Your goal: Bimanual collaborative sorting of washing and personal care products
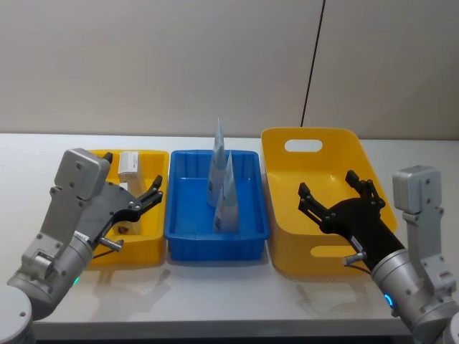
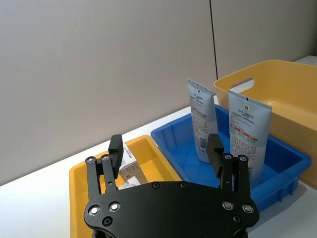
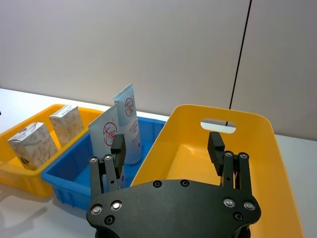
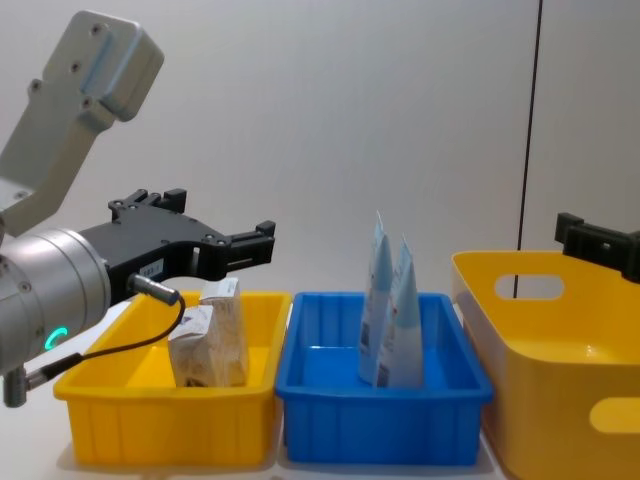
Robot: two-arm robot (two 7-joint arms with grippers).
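Note:
Two pale-blue-and-white squeeze tubes with a red round logo stand upright in the blue bin. Two small packs lie in the small yellow bin: a whitish one with grey leaf print and a more beige carton. My left gripper hovers open over that small yellow bin, holding nothing, just above the packs. Above the large yellow bin, my right gripper is spread open and empty.
The three bins stand side by side on a white table, with a grey wall close behind. The large yellow bin has a handle slot in its far wall, and a black cable runs down the wall behind it.

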